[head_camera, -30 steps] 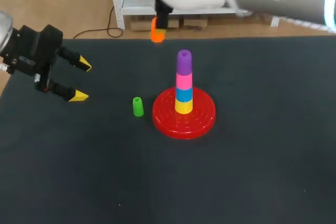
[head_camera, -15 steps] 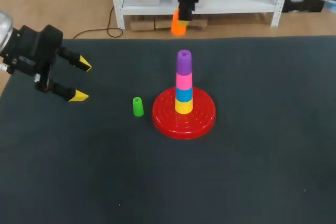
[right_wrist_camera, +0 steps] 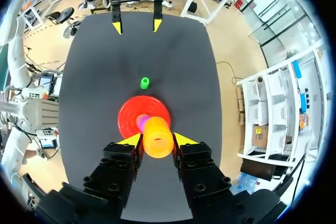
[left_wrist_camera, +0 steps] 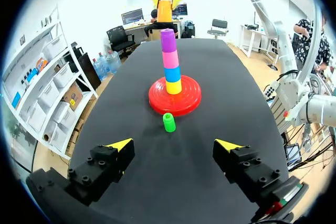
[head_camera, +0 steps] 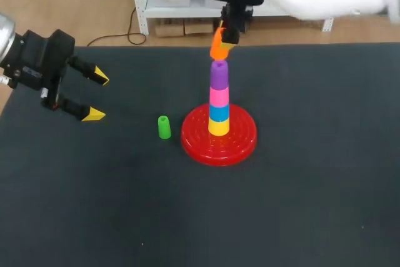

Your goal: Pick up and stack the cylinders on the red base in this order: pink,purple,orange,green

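On the red base (head_camera: 219, 139) stands a stack of yellow, blue, pink and purple cylinders; the purple cylinder (head_camera: 219, 74) is on top. My right gripper (head_camera: 225, 34) hangs just above the stack, shut on the orange cylinder (head_camera: 219, 45) (right_wrist_camera: 157, 137), which points down at the base (right_wrist_camera: 131, 119). The green cylinder (head_camera: 164, 127) (left_wrist_camera: 168, 123) (right_wrist_camera: 144, 83) stands upright on the table just left of the base. My left gripper (head_camera: 97, 97) (left_wrist_camera: 173, 148) is open at the table's left side, well clear of the green cylinder, with nothing between its fingers.
The dark table top (head_camera: 300, 204) carries nothing else. The base (left_wrist_camera: 174, 95) sits near the table's middle, with bare surface all around it.
My right arm has carried the orange cylinder from behind the table's far edge rightward to just above the purple cylinder. The left arm and the green cylinder have stayed put.
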